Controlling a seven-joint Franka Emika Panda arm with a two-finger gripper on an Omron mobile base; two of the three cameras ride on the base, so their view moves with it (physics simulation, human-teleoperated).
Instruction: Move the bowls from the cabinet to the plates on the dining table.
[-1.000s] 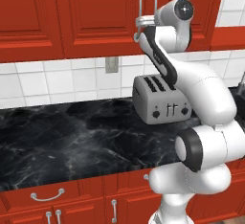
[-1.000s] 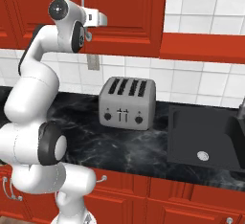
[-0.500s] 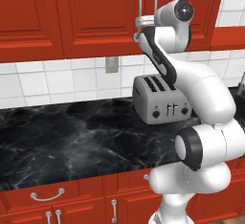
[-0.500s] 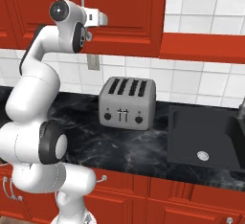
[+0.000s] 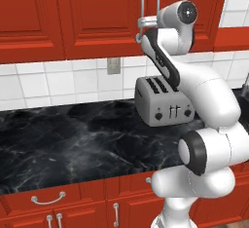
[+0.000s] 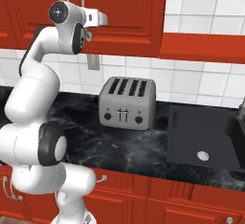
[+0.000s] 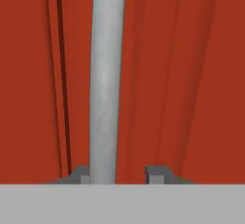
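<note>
The red cabinet (image 5: 97, 12) (image 6: 129, 3) hangs over the counter with both panelled doors closed. The bowls are hidden behind those doors. The plates and the dining table are out of view. My gripper (image 5: 141, 25) (image 6: 104, 17) is raised to the pair of curved silver handles (image 5: 157, 0) where the doors meet. In the hand view my gripper (image 7: 118, 173) straddles one handle bar (image 7: 105, 74). One fingertip (image 7: 81, 174) touches the bar, and a small gap remains at the other fingertip (image 7: 155, 173). The jaws are narrowed but open, holding nothing.
A silver four-slot toaster (image 5: 163, 103) (image 6: 125, 102) stands on the black marble counter (image 5: 73, 144) under the cabinet. A dark sink (image 6: 206, 137) lies to the right. Red drawer fronts with short handles (image 5: 48, 200) run below the counter. White tiled wall behind.
The jaws have narrowed from wide open to close around the handle bar. The arm's wrist has dipped slightly, and the cabinet doors have not moved.
</note>
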